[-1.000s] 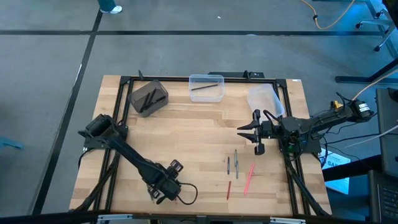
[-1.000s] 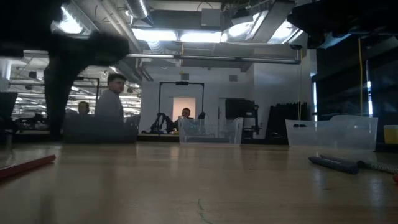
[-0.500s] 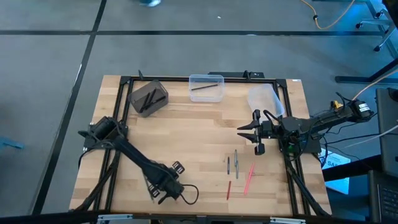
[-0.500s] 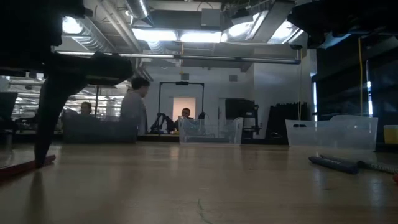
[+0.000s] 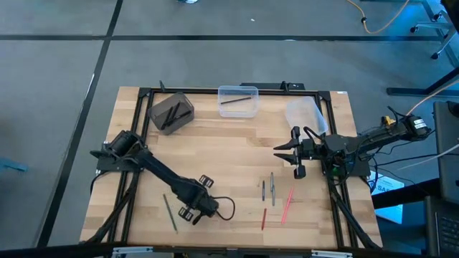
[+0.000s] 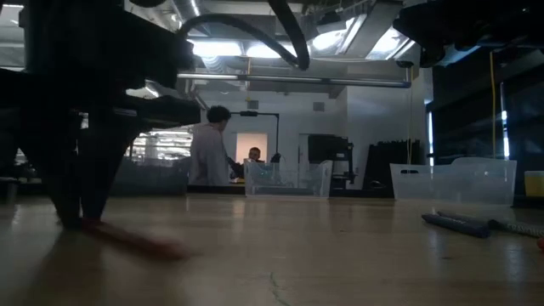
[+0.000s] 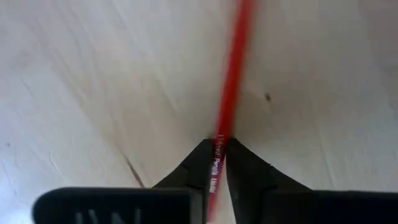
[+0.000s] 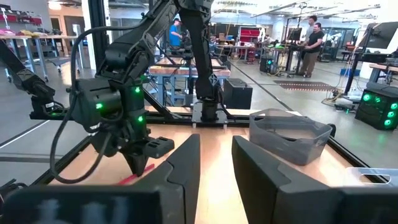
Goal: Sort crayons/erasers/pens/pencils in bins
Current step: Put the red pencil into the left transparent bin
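My left gripper (image 5: 195, 212) points down at the near left of the table and is shut on a red pencil (image 7: 231, 81). That pencil also shows in the low view (image 6: 132, 240) and the right wrist view (image 8: 132, 179). A greenish stick (image 5: 170, 213) lies flat just left of the gripper. Two grey sticks (image 5: 267, 188), a red one (image 5: 263, 218) and a pink one (image 5: 287, 204) lie at the near right. At the far edge stand the dark grey bin (image 5: 171, 112), the clear bin (image 5: 238, 100) and the whitish bin (image 5: 305, 115). My right gripper (image 5: 287, 152) hangs open above the table's right side. My left gripper pinches the red pencil's shaft at its printed lettering (image 7: 214, 163) between its two fingertips (image 6: 81, 217). The fingers come from above, pointing down, and lie across the pencil. The pencil lies low along the tabletop, running out from the fingers toward the near side.
The dark grey bin and the clear bin each hold dark sticks. A dark pen (image 6: 456, 224) lies at the right in the low view. Black frame rails (image 5: 215, 90) edge the table. Bare wood (image 5: 222, 154) spreads across the middle. People move in the room behind.
My left gripper has moved toward the table's far edge and down. Its fingers have come together on the red pencil. The pencil has shifted along the table with it. The greenish stick, covered by the arm before, now shows.
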Available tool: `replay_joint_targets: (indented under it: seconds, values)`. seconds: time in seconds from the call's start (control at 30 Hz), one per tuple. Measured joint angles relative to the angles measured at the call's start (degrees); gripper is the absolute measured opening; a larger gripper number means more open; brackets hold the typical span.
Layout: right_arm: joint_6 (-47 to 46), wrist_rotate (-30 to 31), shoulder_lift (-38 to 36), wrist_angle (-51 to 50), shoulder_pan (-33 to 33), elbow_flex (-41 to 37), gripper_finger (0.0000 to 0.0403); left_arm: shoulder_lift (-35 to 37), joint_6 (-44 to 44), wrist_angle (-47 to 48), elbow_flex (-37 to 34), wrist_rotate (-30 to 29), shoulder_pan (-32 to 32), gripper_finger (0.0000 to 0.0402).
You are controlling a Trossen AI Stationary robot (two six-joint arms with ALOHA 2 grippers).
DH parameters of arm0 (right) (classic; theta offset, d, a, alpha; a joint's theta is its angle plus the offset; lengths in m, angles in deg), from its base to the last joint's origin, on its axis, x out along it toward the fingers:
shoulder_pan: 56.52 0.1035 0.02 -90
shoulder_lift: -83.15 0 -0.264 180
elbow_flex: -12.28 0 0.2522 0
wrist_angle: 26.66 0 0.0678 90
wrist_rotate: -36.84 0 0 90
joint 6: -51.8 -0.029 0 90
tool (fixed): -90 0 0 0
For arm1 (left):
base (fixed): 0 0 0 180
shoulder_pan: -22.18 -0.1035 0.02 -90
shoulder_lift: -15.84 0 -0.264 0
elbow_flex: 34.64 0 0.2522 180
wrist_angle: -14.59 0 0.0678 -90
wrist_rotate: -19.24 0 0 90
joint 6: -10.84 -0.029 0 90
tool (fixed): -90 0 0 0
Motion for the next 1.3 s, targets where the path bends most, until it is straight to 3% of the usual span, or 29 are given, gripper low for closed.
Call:
replay_joint_targets:
  seconds: [0.17,0.33,0.73,0.93,1.3]
  values:
    - [-0.1,0.0,0.0,0.0,0.0,0.0,0.0097,0.5,3.0,-0.3,-0.1,0.0,-0.8,0.0007]
    - [-0.3,0.0,0.0,0.0,0.0,0.0,0.0097,0.9,4.5,-2.3,-0.2,-0.7,-2.1,0.0005]
    - [-3.2,0.0,0.0,-0.2,0.0,0.0,0.0097,8.7,5.0,-1.0,-0.3,-18.9,-9.2,0.0002]
    - [-2.3,0.0,0.0,-0.1,0.0,0.0,0.0097,11.3,-5.5,-3.9,-0.2,-23.9,-20.7,0.0002]
    - [7.4,0.1,0.0,-0.5,-0.3,0.0,0.0097,10.9,-25.8,-28.3,-0.2,-22.5,-46.6,0.0002]
